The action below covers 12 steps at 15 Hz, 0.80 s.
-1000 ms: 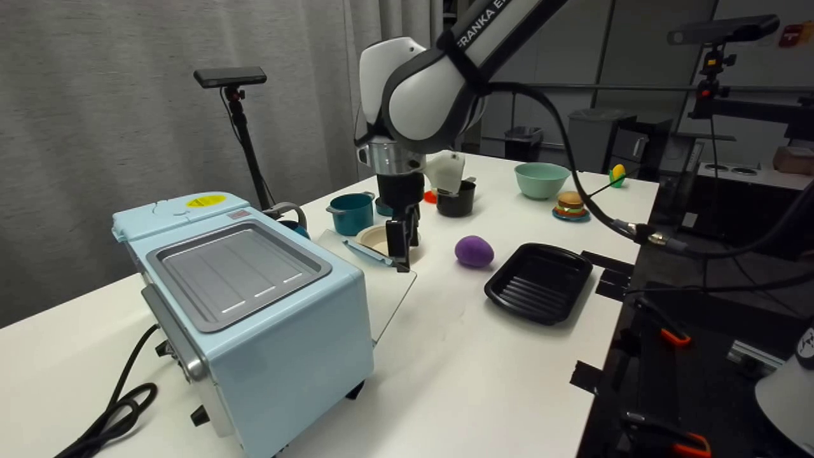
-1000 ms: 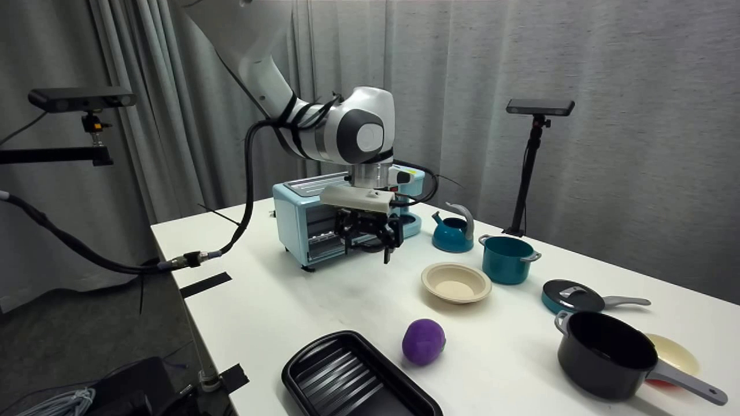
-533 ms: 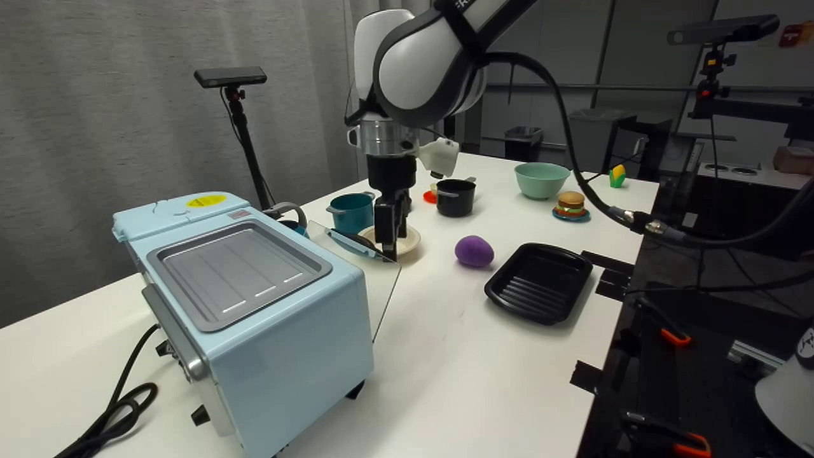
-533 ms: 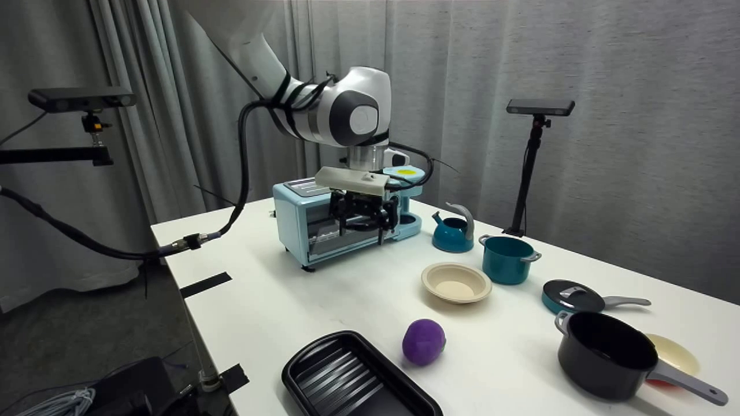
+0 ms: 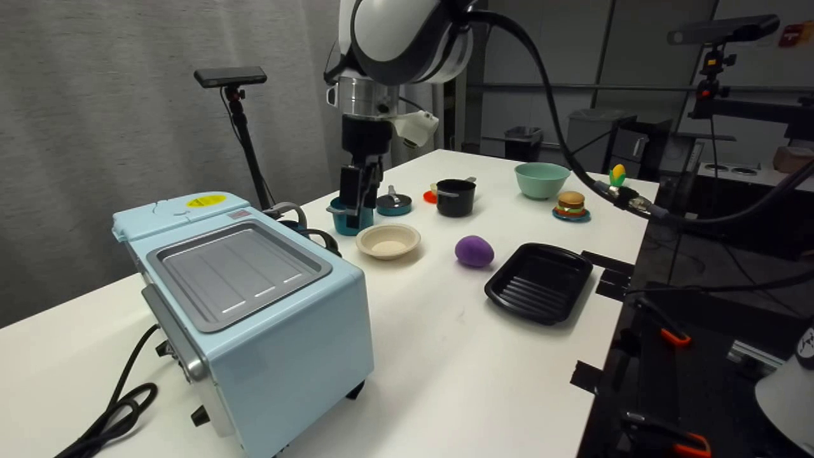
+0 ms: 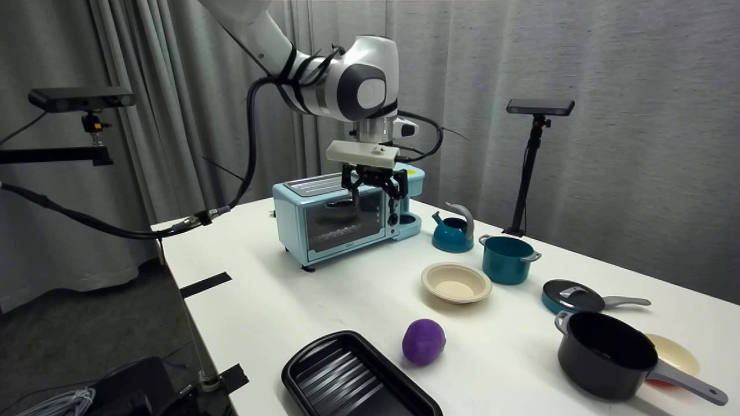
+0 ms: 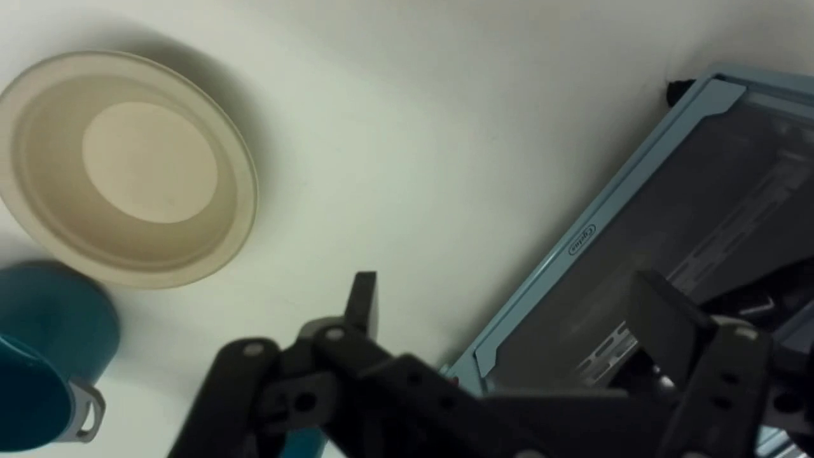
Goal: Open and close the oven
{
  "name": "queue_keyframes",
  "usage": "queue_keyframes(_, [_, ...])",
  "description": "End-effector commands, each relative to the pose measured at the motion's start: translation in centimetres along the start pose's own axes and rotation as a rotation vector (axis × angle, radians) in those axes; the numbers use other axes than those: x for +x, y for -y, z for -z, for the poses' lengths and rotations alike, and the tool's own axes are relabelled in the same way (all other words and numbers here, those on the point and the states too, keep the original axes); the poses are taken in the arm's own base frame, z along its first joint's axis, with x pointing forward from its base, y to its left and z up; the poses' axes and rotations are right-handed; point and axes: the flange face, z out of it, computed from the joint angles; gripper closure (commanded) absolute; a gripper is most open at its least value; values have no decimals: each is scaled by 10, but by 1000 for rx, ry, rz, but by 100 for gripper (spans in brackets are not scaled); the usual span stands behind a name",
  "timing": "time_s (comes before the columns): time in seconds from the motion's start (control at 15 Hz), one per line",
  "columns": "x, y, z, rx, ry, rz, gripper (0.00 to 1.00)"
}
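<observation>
- Grey curtain (image 5: 121,127) backs the desk (image 5: 439,343) in an exterior view; the oven (image 5: 286,356) stands there.
- In an exterior view, the gripper (image 6: 374,202) hangs by the closed door (image 6: 332,228), presumably to work it.
- In the wrist view, jaws wide apart hold nothing; contact is unclear. The bowl (image 7: 130,168) stands apart, probably so the door can swing.

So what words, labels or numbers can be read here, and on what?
"Cgelus", letters unsure: logo on the oven door, wrist view.
Yellow sticker on the oven top: too small to read.
Reddish label on the oven top: too small to read.
Badge on the white housing, cut off: unreadable.
</observation>
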Motion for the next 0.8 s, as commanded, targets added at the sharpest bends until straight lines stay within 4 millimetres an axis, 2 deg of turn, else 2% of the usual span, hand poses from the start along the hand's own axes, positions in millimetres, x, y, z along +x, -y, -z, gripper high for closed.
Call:
queue_keyframes(0.0, [15,2,16,24,-48,21,0])
queue_keyframes(0.33, [24,23,24,31,-71,51,0])
queue_keyframes(0.73, [29,56,17,43,-78,95,0])
